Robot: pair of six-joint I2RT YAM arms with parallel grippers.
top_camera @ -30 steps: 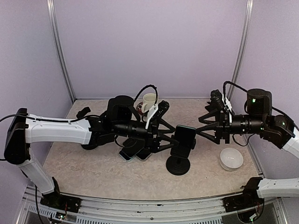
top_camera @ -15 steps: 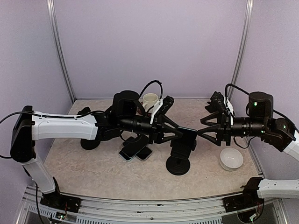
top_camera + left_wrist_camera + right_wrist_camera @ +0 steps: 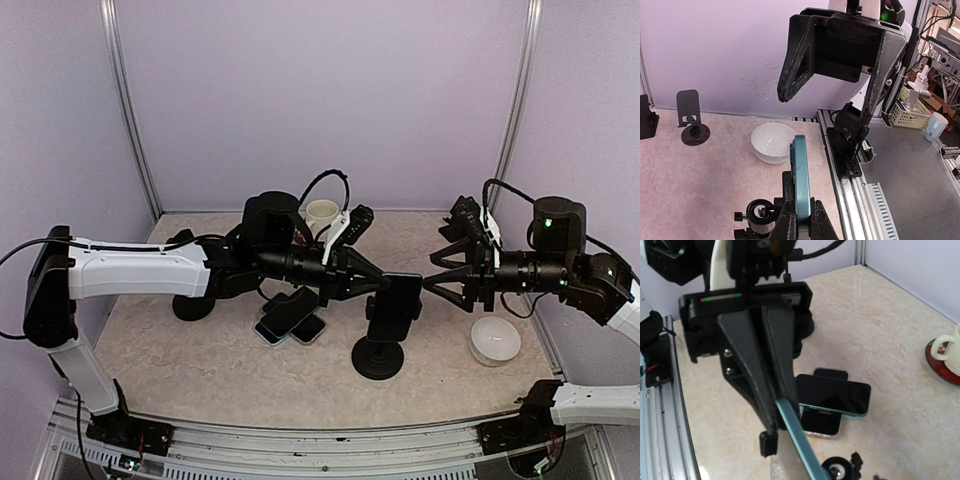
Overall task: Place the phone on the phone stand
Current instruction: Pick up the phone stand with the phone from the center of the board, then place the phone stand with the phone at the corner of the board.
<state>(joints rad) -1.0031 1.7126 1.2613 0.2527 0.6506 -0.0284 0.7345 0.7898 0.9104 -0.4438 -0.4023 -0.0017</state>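
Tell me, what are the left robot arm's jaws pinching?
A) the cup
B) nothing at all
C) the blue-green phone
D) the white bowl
C: the left arm's jaws are shut on the blue-green phone, right above the phone stand, while the white bowl and the cup sit apart on the table.

1. A white bowl (image 3: pixel 496 340) sits near the table's (image 3: pixel 200 370) right edge.
2. A cream cup (image 3: pixel 321 213) stands on a red saucer (image 3: pixel 938 359) by the back edge.
3. Spare phones (image 3: pixel 290 318) lie overlapping, left of centre.
4. A small black stand (image 3: pixel 690 117) stands beside the wall.
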